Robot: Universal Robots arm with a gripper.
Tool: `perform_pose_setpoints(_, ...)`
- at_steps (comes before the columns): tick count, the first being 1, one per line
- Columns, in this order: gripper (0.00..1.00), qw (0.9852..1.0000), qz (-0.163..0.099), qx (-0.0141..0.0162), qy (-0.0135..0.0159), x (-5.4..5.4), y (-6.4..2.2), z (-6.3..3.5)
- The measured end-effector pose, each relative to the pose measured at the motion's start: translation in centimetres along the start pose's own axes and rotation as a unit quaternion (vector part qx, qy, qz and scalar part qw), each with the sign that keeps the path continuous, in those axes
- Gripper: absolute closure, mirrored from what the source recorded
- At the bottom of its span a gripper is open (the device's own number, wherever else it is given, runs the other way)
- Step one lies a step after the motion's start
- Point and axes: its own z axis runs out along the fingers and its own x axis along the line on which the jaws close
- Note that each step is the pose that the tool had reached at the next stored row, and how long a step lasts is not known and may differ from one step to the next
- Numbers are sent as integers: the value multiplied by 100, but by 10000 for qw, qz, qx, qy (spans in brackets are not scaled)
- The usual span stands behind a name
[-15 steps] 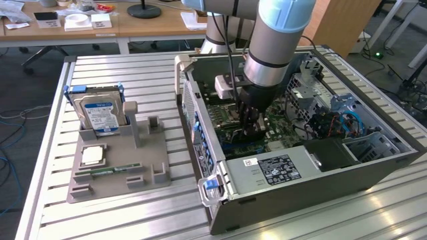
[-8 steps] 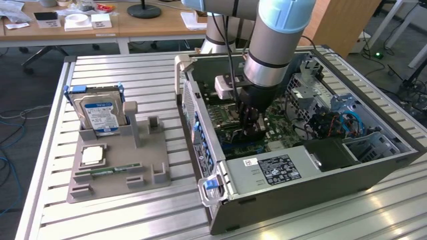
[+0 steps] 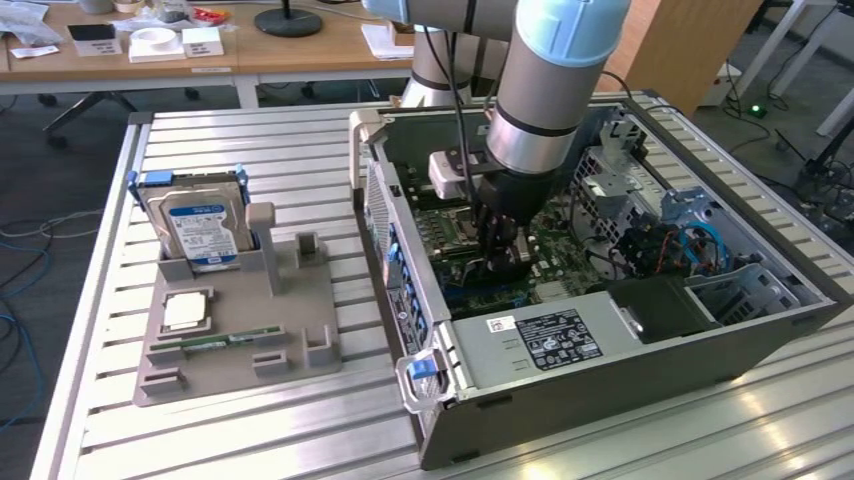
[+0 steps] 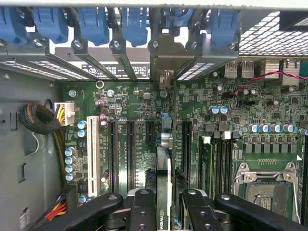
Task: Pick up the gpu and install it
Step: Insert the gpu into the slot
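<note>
The gpu (image 4: 164,166) is a thin dark card seen edge-on in the wrist view. My gripper (image 4: 166,199) is shut on it, one black finger (image 4: 143,209) on each side. Its tan metal end bracket (image 4: 166,60) stands against the case's rear slot wall, among the blue latches (image 4: 134,24). The card runs along the green motherboard (image 4: 216,144), between the black expansion slots (image 4: 130,147). I cannot tell whether it is seated. In the exterior view my gripper (image 3: 501,258) reaches down into the open computer case (image 3: 627,390), low over the motherboard.
A grey parts holder (image 3: 240,335) on the exterior view's left carries an upright blue-labelled hard drive (image 3: 200,228), a square processor (image 3: 184,312) and a slim RAM stick (image 3: 214,342). Inside the case are a grey power supply (image 3: 554,335), a processor socket (image 4: 267,187) and cable bundles (image 4: 41,119).
</note>
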Motion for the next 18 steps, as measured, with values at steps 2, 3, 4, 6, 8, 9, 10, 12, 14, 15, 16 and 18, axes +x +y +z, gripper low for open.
perform_pose_setpoints(2,74,10000,1,0,0,0,4,1)
perform_pose_setpoints(3,74,10000,0,0,0,0,6,2)
perform_pose_setpoints(4,74,10000,0,0,1,1,8,3)
perform_pose_setpoints(6,74,10000,-1,-1,2,1,10,5)
perform_pose_setpoints(8,74,10000,0,0,1,1,11,6)
perform_pose_setpoints(9,74,10000,1,0,0,1,11,7)
perform_pose_setpoints(10,74,10000,1,0,0,0,11,7)
perform_pose_setpoints(12,74,10000,1,0,0,0,11,7)
perform_pose_setpoints(14,74,10000,1,0,0,0,11,7)
perform_pose_setpoints(15,74,10000,1,0,0,0,11,7)
perform_pose_setpoints(16,74,10000,0,0,0,0,11,7)
perform_pose_setpoints(18,74,10000,1,0,0,1,11,7)
